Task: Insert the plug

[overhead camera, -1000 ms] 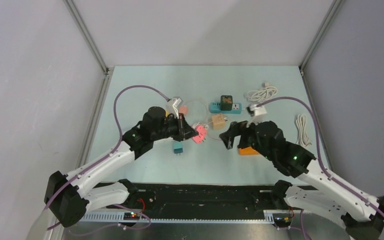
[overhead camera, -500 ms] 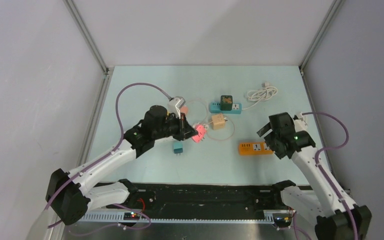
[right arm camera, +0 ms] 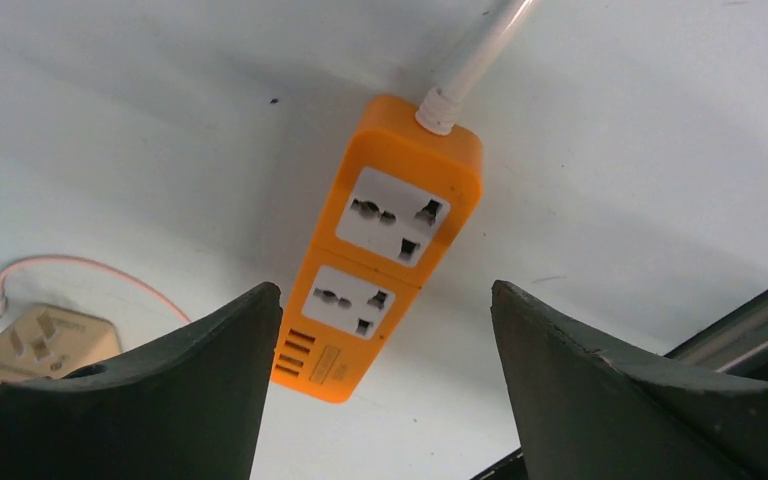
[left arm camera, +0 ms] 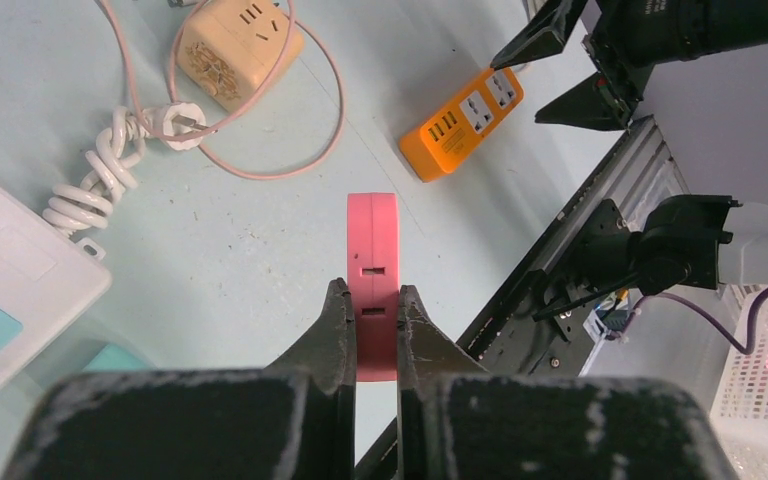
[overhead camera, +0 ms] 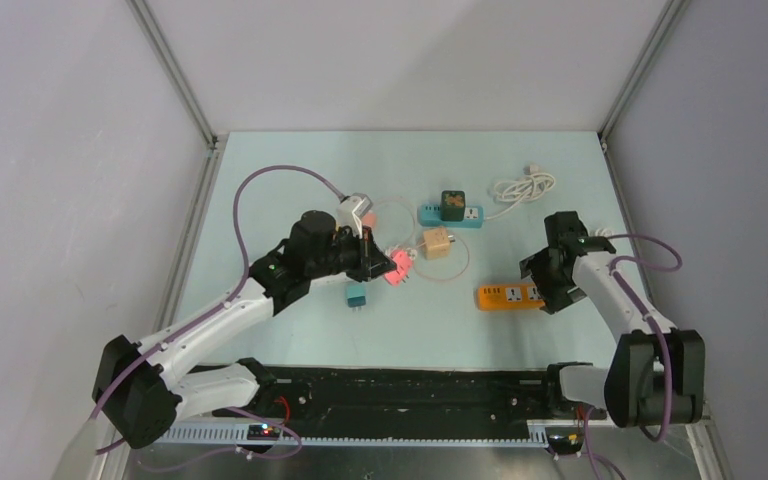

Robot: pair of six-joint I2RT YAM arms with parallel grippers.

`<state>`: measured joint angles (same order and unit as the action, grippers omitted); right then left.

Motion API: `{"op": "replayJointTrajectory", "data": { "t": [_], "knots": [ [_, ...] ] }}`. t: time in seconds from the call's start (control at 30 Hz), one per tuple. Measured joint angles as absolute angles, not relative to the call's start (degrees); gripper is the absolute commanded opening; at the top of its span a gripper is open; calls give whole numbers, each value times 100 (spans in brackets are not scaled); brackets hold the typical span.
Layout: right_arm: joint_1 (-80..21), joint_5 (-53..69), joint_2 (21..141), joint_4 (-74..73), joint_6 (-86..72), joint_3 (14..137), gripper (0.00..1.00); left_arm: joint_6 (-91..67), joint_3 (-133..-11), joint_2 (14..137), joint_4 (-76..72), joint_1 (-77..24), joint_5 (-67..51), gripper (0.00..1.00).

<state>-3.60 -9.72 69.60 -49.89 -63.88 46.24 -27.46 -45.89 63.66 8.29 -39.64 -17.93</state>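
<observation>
My left gripper [overhead camera: 380, 262] [left arm camera: 371, 292] is shut on a flat pink plug [overhead camera: 398, 267] [left arm camera: 372, 245], holding it on edge well above the table left of centre. An orange power strip [overhead camera: 509, 296] [right arm camera: 390, 250] with two sockets and a row of USB slots lies flat at the right, its white cord leading away. Just over the strip's right end hangs my right gripper [overhead camera: 548, 282] [right arm camera: 385, 290], open. Its two fingers stand wide on either side of the strip with nothing between them.
A beige adapter [overhead camera: 437, 242] [left arm camera: 235, 50] with a thin pink cable loop sits mid-table. Behind it lies a teal strip [overhead camera: 472, 214] carrying a dark green cube [overhead camera: 452, 204]. A small teal plug [overhead camera: 357, 295], a white coiled cable [overhead camera: 523, 187] and a white strip [left arm camera: 10, 275] lie around.
My right arm has swung from the table's middle out to the right and now hangs over the orange strip, jaws slightly narrower. The left gripper and pink plug have stayed put.
</observation>
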Motion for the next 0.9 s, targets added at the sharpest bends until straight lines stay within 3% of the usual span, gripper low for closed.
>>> {"op": "replayJointTrajectory", "data": {
  "t": [0.5, 0.73, 0.9],
  "knots": [
    [-198, -805, 7863, -4646, -6600, 4639, 85, -2694, -4589, 6366, 829, -3964, -1802, 0],
    [-248, -803, 8560, -4659, -6591, 4910, 42, -2644, -4604, 6423, 832, -4185, -1835, 0],
    [-744, -882, 8554, -4696, -6630, 4932, 33, -2482, -4943, 6779, 873, -4724, -1833, 0]
  ]
}}
